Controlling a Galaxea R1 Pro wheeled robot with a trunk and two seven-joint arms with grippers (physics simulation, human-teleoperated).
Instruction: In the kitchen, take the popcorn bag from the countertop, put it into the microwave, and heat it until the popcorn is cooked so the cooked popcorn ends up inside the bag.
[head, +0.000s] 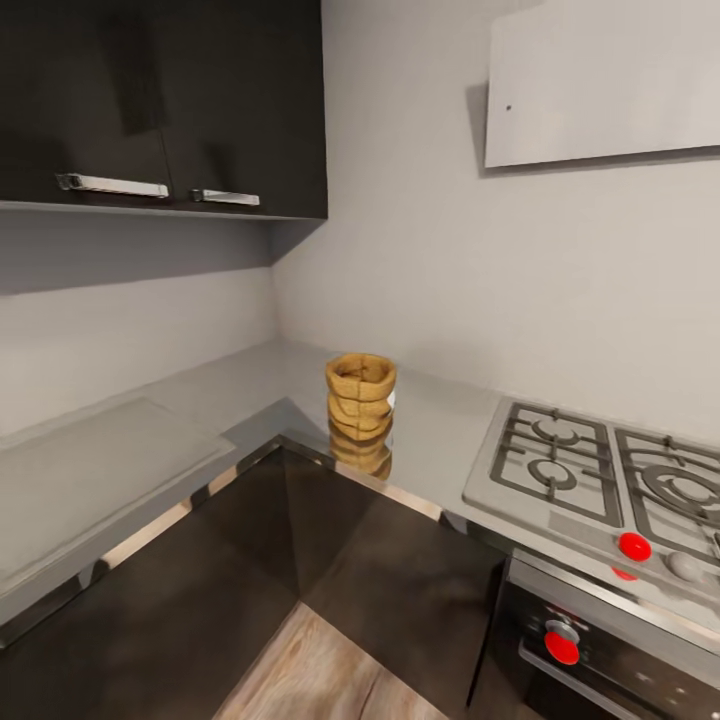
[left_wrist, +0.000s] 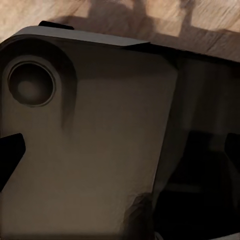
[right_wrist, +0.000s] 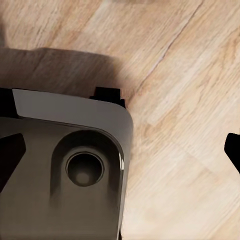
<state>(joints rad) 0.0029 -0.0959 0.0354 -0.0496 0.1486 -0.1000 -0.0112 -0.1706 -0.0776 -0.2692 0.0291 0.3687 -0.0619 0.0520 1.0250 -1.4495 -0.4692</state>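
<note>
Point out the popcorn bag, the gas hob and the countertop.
popcorn bag (head: 360, 392): head view, on its banded side below the rolled rim.
gas hob (head: 548, 460): head view, on the left burner's grate.
countertop (head: 440, 420): head view, on bare surface between bag and hob.

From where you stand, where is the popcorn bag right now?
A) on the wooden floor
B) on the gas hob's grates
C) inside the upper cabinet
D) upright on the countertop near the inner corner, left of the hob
D: in the head view the popcorn bag stands upright on the glossy countertop by the corner's front edge, its reflection below it, apart from the gas hob to its right.
</note>
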